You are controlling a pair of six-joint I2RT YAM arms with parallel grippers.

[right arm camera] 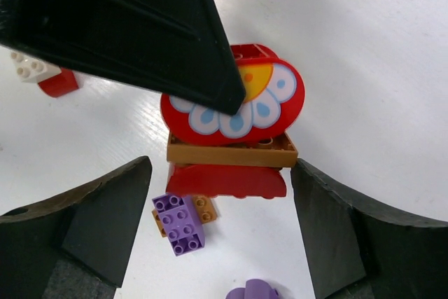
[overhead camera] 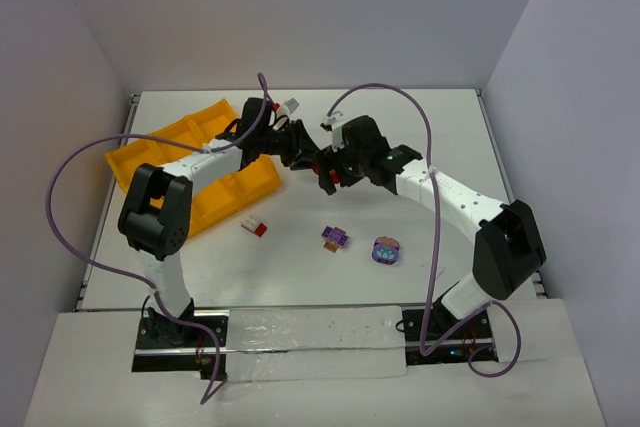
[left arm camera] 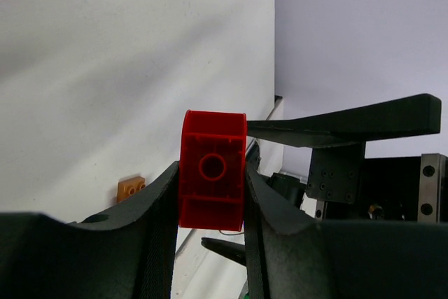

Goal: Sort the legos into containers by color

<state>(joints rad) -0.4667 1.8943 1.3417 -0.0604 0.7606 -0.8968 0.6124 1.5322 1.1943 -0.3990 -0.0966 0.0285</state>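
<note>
My left gripper [overhead camera: 310,155] is shut on a red lego cluster [left arm camera: 211,169], held above the table's middle. In the right wrist view this cluster [right arm camera: 231,110] shows a red flower-print piece on a tan plate, with a left finger [right arm camera: 140,26] across its top. My right gripper [right arm camera: 220,173] is open, with one jaw on each side of the cluster's lower end and not touching it. On the table lie a red-and-white lego [overhead camera: 254,227], a purple-and-orange lego [overhead camera: 335,237] and a purple-and-light-blue lego [overhead camera: 386,250]. The yellow-orange tray [overhead camera: 170,137] stands at the back left.
The two grippers meet nose to nose at mid-table [overhead camera: 325,165], with purple cables looping over both arms. White walls close in the table on three sides. The loose legos also show in the right wrist view, the red-and-white one [right arm camera: 42,75] and the purple-and-orange one [right arm camera: 180,223].
</note>
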